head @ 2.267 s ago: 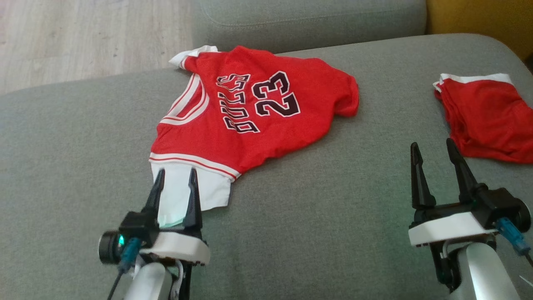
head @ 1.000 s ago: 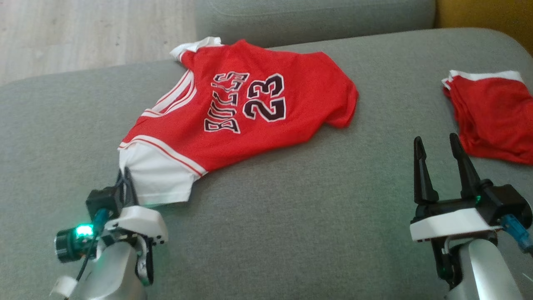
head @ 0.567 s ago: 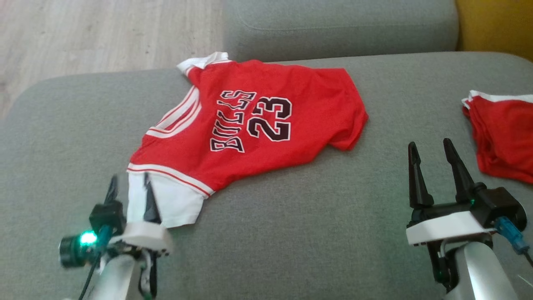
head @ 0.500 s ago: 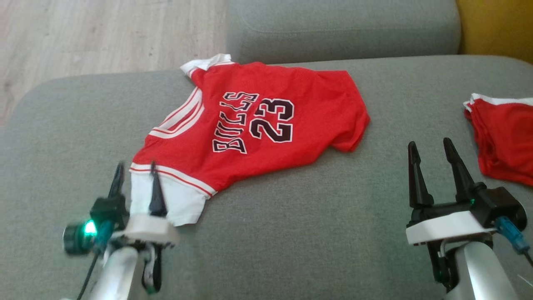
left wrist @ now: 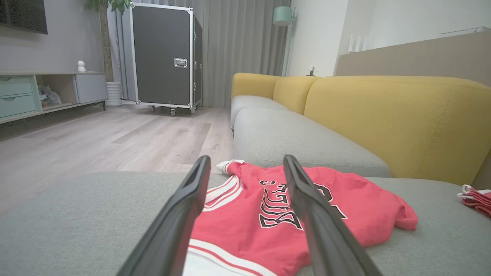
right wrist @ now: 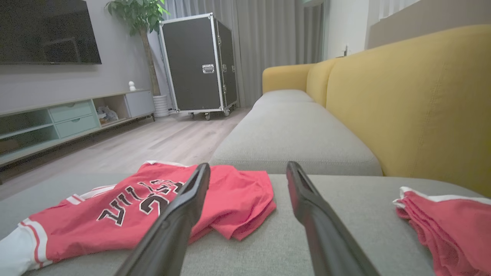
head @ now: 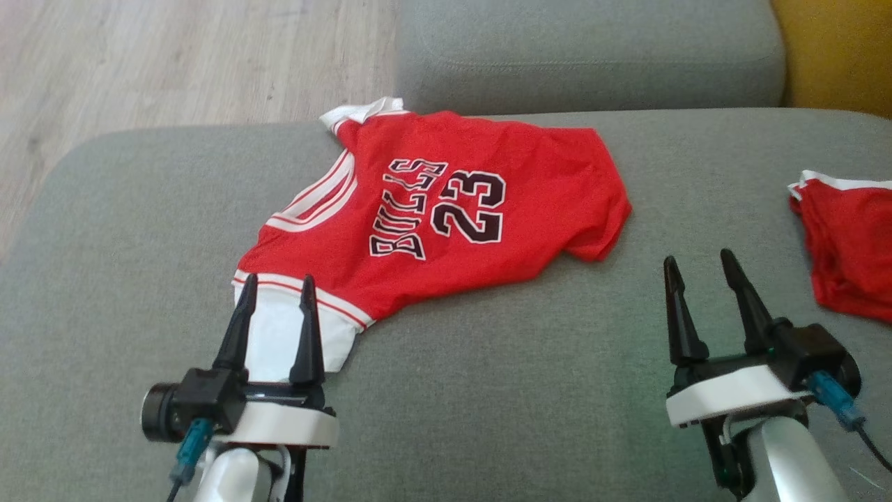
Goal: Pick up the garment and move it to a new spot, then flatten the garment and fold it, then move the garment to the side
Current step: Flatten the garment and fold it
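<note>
The garment [head: 446, 216] is a red jersey with white sleeves and "BULLS 23" in black, lying spread on the grey sofa seat [head: 529, 390]. It also appears in the left wrist view [left wrist: 253, 226] and the right wrist view [right wrist: 122, 214]. My left gripper [head: 277, 286] is open, its two fingers over the near white sleeve [head: 279, 341] with nothing pinched. My right gripper [head: 700, 268] is open over bare cushion, to the right of the jersey's hem.
A second red cloth with a white band [head: 847, 244] lies at the seat's right edge. Another grey cushion [head: 585, 56] sits behind, with a yellow backrest [left wrist: 402, 119] to the right. Wooden floor [head: 139, 63] lies beyond the seat's left end.
My left gripper was shut on the white sleeve a second ago, then opened and let it go. The jersey lies where it was dragged. The camera has shifted. The right gripper stayed open.
</note>
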{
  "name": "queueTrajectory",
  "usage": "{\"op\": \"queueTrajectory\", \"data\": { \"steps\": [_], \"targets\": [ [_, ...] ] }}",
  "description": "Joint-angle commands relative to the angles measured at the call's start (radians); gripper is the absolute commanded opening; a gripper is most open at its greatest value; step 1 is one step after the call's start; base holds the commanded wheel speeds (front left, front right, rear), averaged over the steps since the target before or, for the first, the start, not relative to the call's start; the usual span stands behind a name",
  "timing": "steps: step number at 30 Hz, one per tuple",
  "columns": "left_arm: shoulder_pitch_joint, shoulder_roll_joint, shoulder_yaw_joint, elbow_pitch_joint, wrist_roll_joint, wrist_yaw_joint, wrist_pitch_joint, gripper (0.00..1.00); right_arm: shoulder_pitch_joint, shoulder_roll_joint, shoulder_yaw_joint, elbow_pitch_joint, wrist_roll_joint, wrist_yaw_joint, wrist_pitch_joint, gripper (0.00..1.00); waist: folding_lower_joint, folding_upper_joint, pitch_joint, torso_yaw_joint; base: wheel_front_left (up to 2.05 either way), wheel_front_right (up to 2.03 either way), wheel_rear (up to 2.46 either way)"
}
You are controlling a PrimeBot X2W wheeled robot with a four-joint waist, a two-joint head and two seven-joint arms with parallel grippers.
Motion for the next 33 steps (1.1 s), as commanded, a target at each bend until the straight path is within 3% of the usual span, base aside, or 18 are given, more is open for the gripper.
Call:
{"op": "queueTrajectory", "data": {
  "steps": [1,7,16,28,29,31,33],
  "targets": [
    [-0.035,0.002,0.025,-0.040,0.007,-0.002,-0.008,1.00,-0.037,-0.001,0.021,-0.017,-0.002,0.003,-0.004,1.00,0.0001,-0.0001,0.012,0.010,0.00,0.00,0.00],
    [-0.062,-0.004,-0.001,-0.039,0.014,-0.007,-0.008,1.00,-0.162,-0.001,-0.060,0.115,-0.003,0.003,0.085,1.00,0.0001,-0.0001,0.084,0.072,0.00,0.00,0.00],
    [-0.123,-0.007,-0.055,-0.029,-0.018,0.002,-0.008,1.00,-0.452,-0.002,-0.265,0.458,0.054,0.003,0.297,1.00,0.0001,-0.0001,0.183,0.183,0.00,0.00,0.00],
    [-0.162,-0.007,-0.113,-0.026,-0.050,0.023,-0.008,1.00,-0.665,-0.080,-0.414,0.780,-0.011,0.003,0.428,1.00,0.0001,-0.0001,0.232,0.270,0.00,0.00,0.00],
    [-0.162,-0.007,-0.114,-0.025,-0.051,0.024,-0.008,1.00,-0.677,-0.078,-0.409,0.794,-0.004,0.003,0.428,0.95,0.0001,-0.0001,0.233,0.273,0.00,0.00,0.00],
    [-0.163,-0.007,-0.114,-0.024,-0.053,0.026,-0.008,1.00,-0.699,-0.074,-0.389,0.812,0.013,0.003,0.416,0.01,0.0001,-0.0001,0.234,0.274,0.00,0.00,0.00],
    [-0.163,-0.007,-0.113,-0.023,-0.053,0.026,-0.008,1.00,-0.705,-0.074,-0.369,0.815,0.016,0.003,0.402,0.00,0.0001,-0.0001,0.233,0.274,0.00,0.00,0.00]
  ]
}}
